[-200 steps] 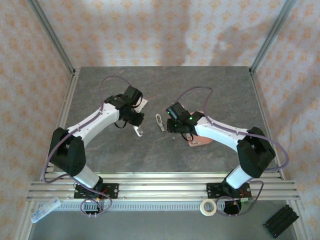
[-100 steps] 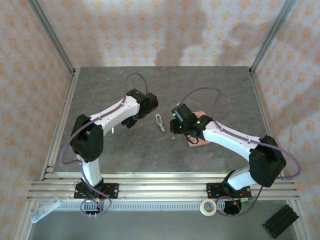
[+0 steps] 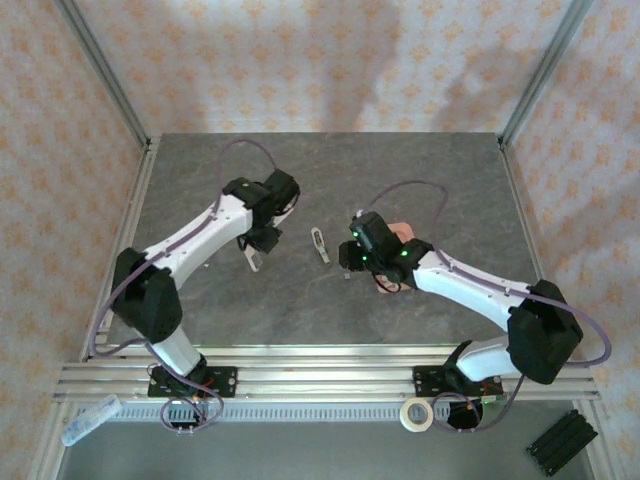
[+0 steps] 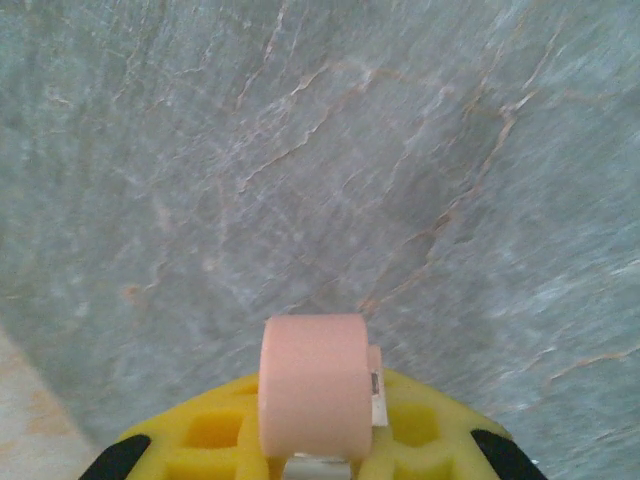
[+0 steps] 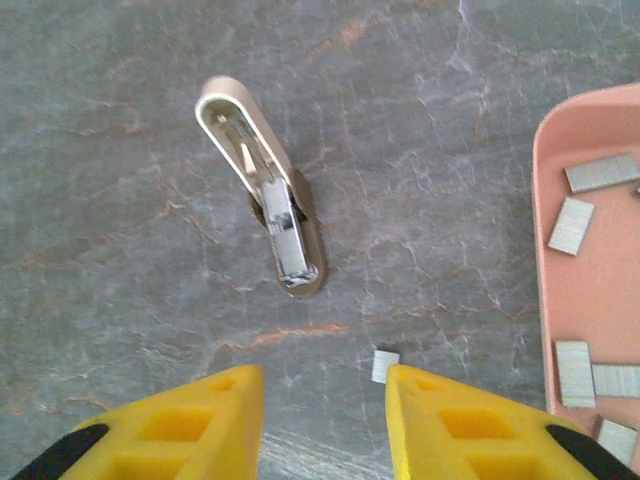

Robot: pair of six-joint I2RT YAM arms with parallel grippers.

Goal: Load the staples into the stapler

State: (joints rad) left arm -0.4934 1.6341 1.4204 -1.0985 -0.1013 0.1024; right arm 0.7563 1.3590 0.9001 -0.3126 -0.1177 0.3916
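I hold my right pincer [image 5: 322,388] part open well above a stray staple [image 5: 385,365] near the tabletop's [image 5: 120,300] middle, between the open stapler [image 5: 262,190] and the tray [image 5: 605,290] of staples [image 5: 600,172], likely to pinch it next, my left pincer [image 3: 259,244] clamped on a pink stapler [image 4: 315,385]

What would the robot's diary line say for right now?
left claw: shut on pink object | right claw: open near loose staple strip | open stapler: lying on table | pink tray: holds staples

Six staples [image 5: 571,225] (five in one tray [image 5: 585,300]), two staplers [image 5: 262,190]
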